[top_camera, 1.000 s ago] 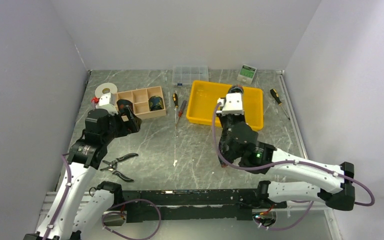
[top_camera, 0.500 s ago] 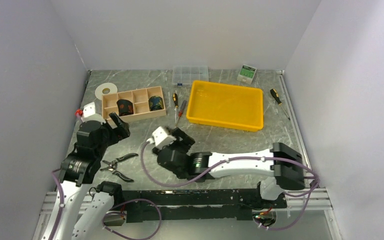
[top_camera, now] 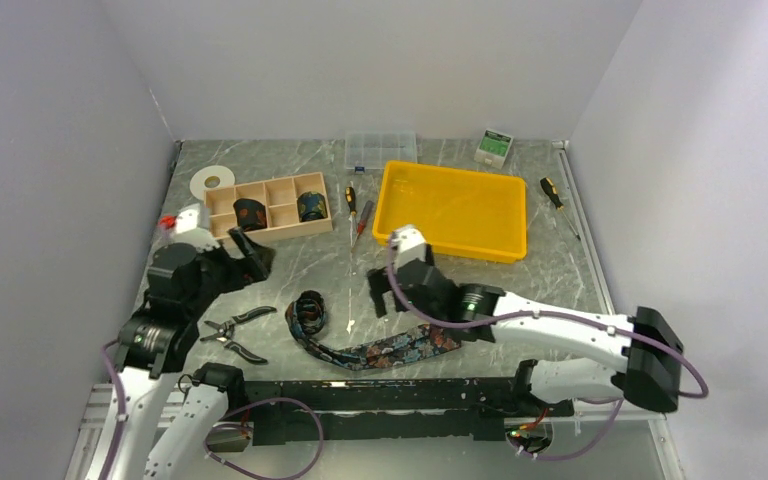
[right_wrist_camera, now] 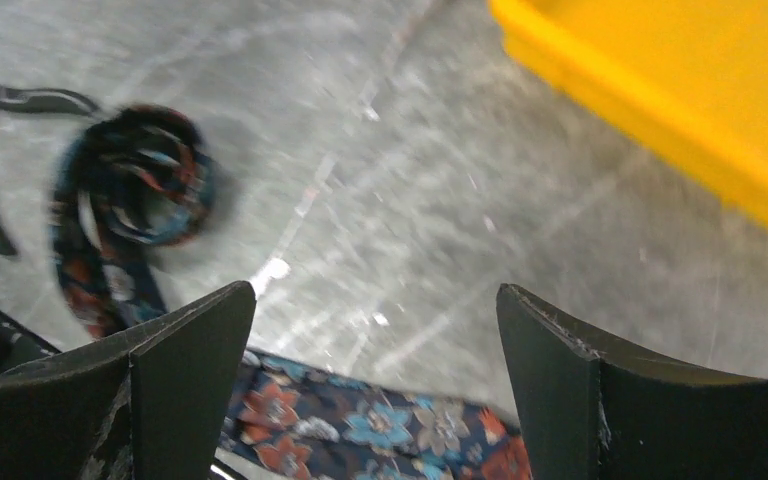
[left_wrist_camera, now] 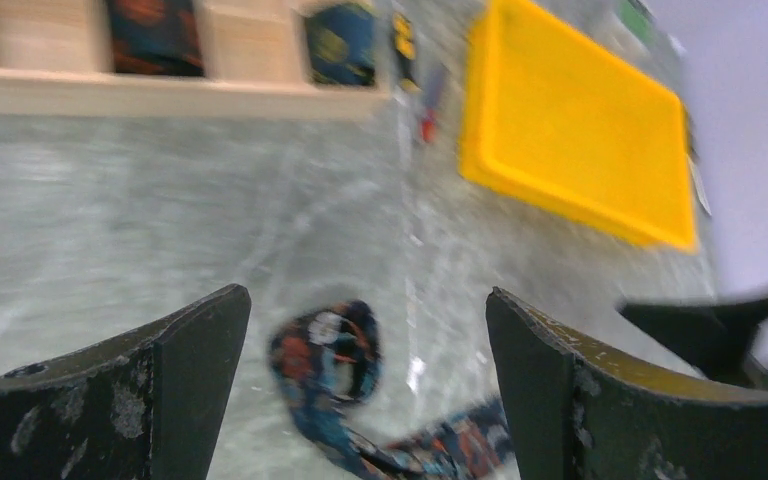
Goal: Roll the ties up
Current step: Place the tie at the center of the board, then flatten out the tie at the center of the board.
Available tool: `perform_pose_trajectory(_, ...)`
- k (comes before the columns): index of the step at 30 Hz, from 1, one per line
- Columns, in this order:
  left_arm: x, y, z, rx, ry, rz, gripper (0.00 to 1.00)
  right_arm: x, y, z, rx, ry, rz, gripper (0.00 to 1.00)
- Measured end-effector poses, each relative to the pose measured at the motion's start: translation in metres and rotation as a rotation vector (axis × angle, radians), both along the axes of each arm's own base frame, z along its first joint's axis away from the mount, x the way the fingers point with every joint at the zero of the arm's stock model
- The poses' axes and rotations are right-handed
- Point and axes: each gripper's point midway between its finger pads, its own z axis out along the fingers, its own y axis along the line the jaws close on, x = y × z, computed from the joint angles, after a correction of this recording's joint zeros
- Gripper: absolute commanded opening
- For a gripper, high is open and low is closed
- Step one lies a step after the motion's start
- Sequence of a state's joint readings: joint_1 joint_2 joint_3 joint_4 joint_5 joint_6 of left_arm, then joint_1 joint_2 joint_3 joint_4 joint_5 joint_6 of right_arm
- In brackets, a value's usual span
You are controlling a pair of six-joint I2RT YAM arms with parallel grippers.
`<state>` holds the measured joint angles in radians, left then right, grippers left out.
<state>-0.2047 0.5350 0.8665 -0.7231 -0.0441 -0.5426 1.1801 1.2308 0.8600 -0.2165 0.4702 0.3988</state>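
Note:
One tie lies loose on the table near the front. Its narrow end curls into an open coil and its wide floral end runs right. My right gripper hovers open just above and behind the wide end, holding nothing. My left gripper is open too, to the left of the coil, which shows blurred between its fingers but farther off. Two rolled ties sit in the wooden box.
A yellow tray stands behind the right gripper. Black-handled pliers lie left of the coil. Screwdrivers, a clear parts case, a tape roll and a small green box lie farther back.
My right arm swung from over the yellow tray to the near middle and opened, and a loose tie now lies on the table. My left arm barely moved.

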Motion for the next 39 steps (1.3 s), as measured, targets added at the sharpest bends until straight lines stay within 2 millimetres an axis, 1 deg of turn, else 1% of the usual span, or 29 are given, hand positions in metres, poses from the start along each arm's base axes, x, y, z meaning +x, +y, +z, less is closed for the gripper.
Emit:
perform_pose_trajectory(1, 0.002, -0.011, -0.004, -0.022, 0.008, -0.055, 0.94, 0.004, -0.015, -0.009, 0.011, 0.031, -0.041, 0.94)
perform_pose_trajectory(2, 0.005, -0.03, -0.011, -0.063, 0.024, -0.144, 0.94, 0.005, -0.03, -0.023, 0.025, 0.076, -0.078, 0.94)
perform_pose_trajectory(3, 0.006, -0.042, -0.018, -0.094, 0.047, -0.204, 0.94, 0.001, -0.042, -0.039, 0.029, 0.124, -0.106, 0.95)
perform_pose_trajectory(4, 0.005, -0.059, -0.03, -0.133, 0.079, -0.281, 0.94, -0.005, -0.054, -0.055, 0.029, 0.174, -0.131, 0.96)
perform_pose_trajectory(5, 0.002, -0.07, -0.038, -0.154, 0.108, -0.33, 0.94, -0.014, -0.065, -0.069, 0.029, 0.223, -0.156, 0.97)
perform_pose_trajectory(6, -0.002, -0.082, -0.05, -0.165, 0.147, -0.378, 0.94, -0.021, -0.075, -0.08, 0.031, 0.262, -0.184, 0.99)
perform_pose_trajectory(7, -0.009, -0.092, -0.06, -0.165, 0.183, -0.422, 0.94, -0.028, -0.083, -0.085, 0.038, 0.292, -0.209, 1.0)
perform_pose_trajectory(8, -0.018, -0.102, -0.067, -0.161, 0.207, -0.469, 0.94, -0.034, -0.091, -0.088, 0.054, 0.32, -0.24, 1.0)
perform_pose_trajectory(9, -0.025, -0.109, -0.069, -0.158, 0.217, -0.507, 0.94, -0.038, -0.096, -0.084, 0.085, 0.339, -0.269, 1.0)
perform_pose_trajectory(11, -0.036, -0.13, -0.068, -0.164, 0.219, -0.592, 0.88, -0.041, -0.1, -0.073, 0.166, 0.368, -0.325, 1.0)
perform_pose_trajectory(13, -0.039, -0.148, -0.07, -0.171, 0.221, -0.645, 0.84, -0.044, -0.102, -0.065, 0.21, 0.41, -0.389, 1.0)
perform_pose_trajectory(14, -0.038, -0.157, -0.076, -0.165, 0.235, -0.661, 0.83, -0.045, -0.104, -0.064, 0.22, 0.433, -0.422, 1.0)
perform_pose_trajectory(17, -0.043, -0.184, -0.105, -0.114, 0.312, -0.702, 0.76, -0.053, -0.112, -0.07, 0.214, 0.504, -0.511, 1.0)
perform_pose_trajectory(19, -0.05, -0.196, -0.132, -0.06, 0.38, -0.716, 0.7, -0.062, -0.121, -0.077, 0.198, 0.551, -0.57, 1.0)
perform_pose_trajectory(22, -0.054, -0.198, -0.157, -0.02, 0.43, -0.691, 0.6, -0.071, -0.13, -0.083, 0.214, 0.603, -0.628, 1.0)
perform_pose_trajectory(25, -0.054, -0.192, -0.173, -0.013, 0.444, -0.645, 0.52, -0.078, -0.136, -0.092, 0.238, 0.642, -0.67, 1.0)
perform_pose_trajectory(27, -0.055, -0.187, -0.184, -0.01, 0.455, -0.614, 0.47, -0.082, -0.137, -0.103, 0.235, 0.667, -0.69, 1.0)
perform_pose_trajectory(30, -0.061, -0.181, -0.201, -0.014, 0.479, -0.594, 0.44, -0.086, -0.136, -0.123, 0.204, 0.701, -0.718, 1.0)
perform_pose_trajectory(34, -0.075, -0.184, -0.218, -0.008, 0.508, -0.613, 0.4, -0.085, -0.121, -0.14, 0.168, 0.718, -0.722, 0.99)
perform_pose_trajectory(36, -0.08, -0.187, -0.224, 0.001, 0.518, -0.631, 0.38, -0.076, -0.103, -0.137, 0.211, 0.713, -0.716, 0.98)
perform_pose_trajectory(37, -0.082, -0.19, -0.227, 0.005, 0.521, -0.641, 0.37, -0.074, -0.099, -0.137, 0.22, 0.712, -0.715, 0.98)
perform_pose_trajectory(39, -0.086, -0.195, -0.231, 0.009, 0.523, -0.661, 0.34, -0.065, -0.088, -0.135, 0.265, 0.697, -0.726, 0.95)
